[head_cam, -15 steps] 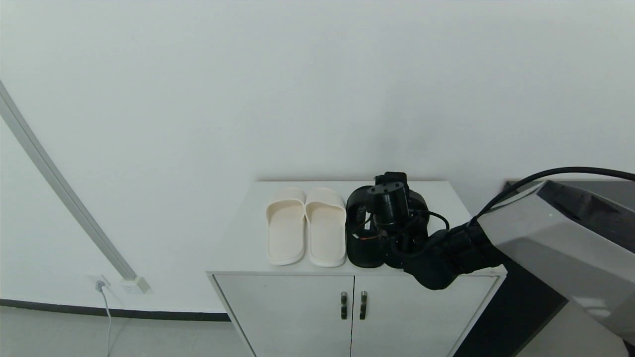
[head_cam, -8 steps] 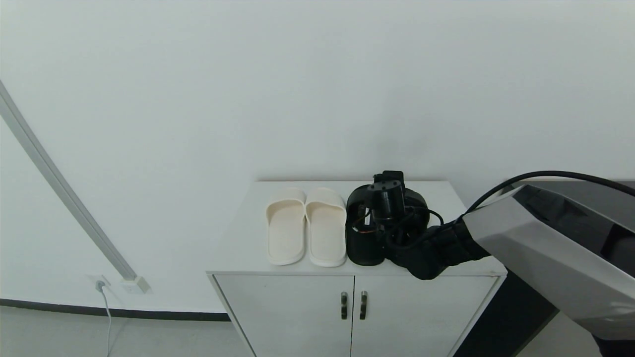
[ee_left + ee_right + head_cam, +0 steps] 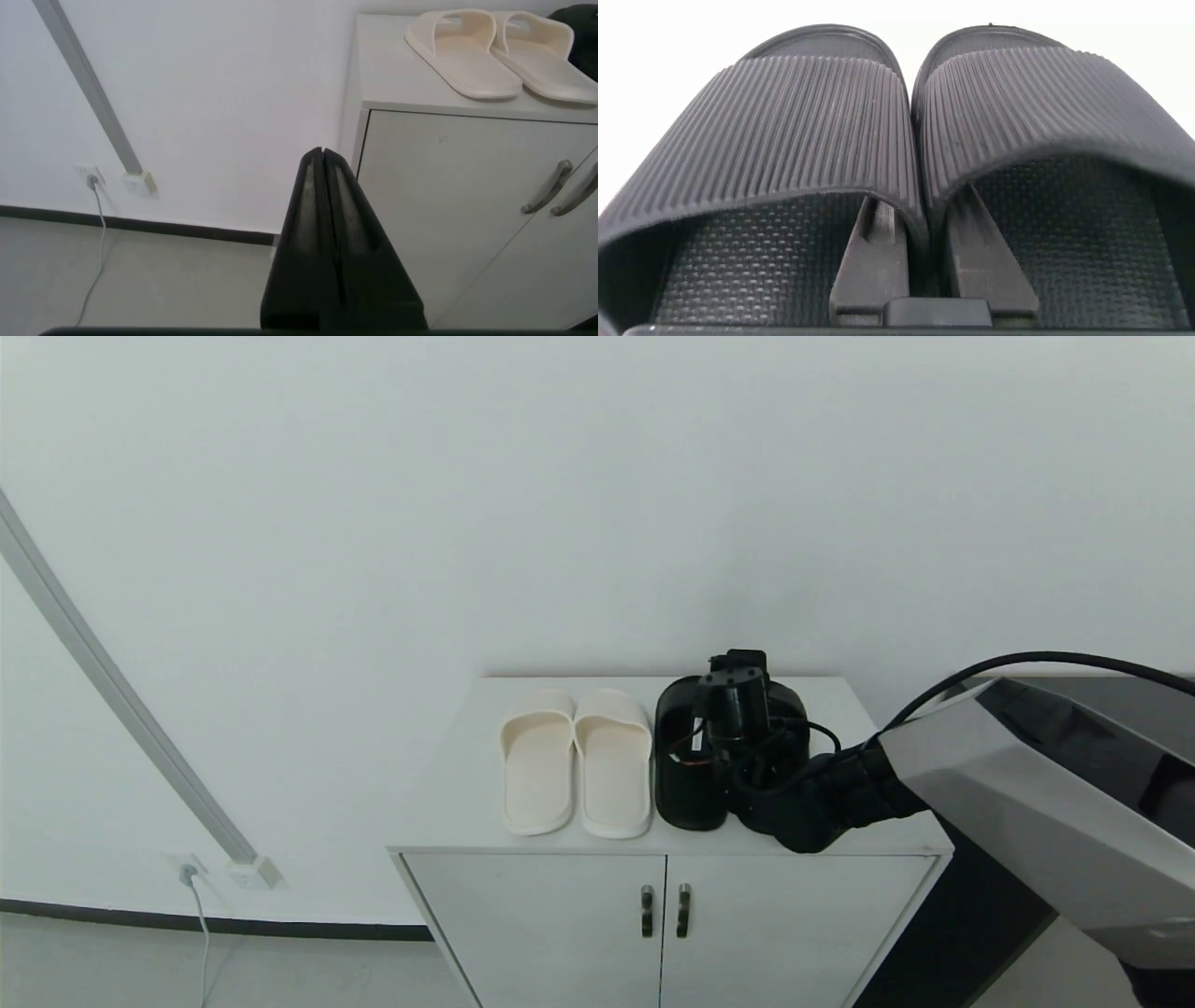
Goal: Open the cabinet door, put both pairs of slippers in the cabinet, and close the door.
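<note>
Tools: right tool (image 3: 923, 233) clamped on touching inner walls of black slippers (image 3: 813, 121) atop cabinet (image 3: 541, 933); left tool (image 3: 323, 166) pressed together beside cabinet.

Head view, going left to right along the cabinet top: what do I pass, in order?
In order: cream slipper → second cream slipper → black slippers → bare cabinet top.

Head camera looks forward and down from a distance; the cabinet (image 3: 541, 933) sits at lower centre of frame. Left wrist camera, low beside the cabinet, faces its front past the left end effector (image 3: 322, 154), sharing the white slippers (image 3: 611, 770). Right wrist camera sits hard against the black slippers (image 3: 822, 131).
</note>
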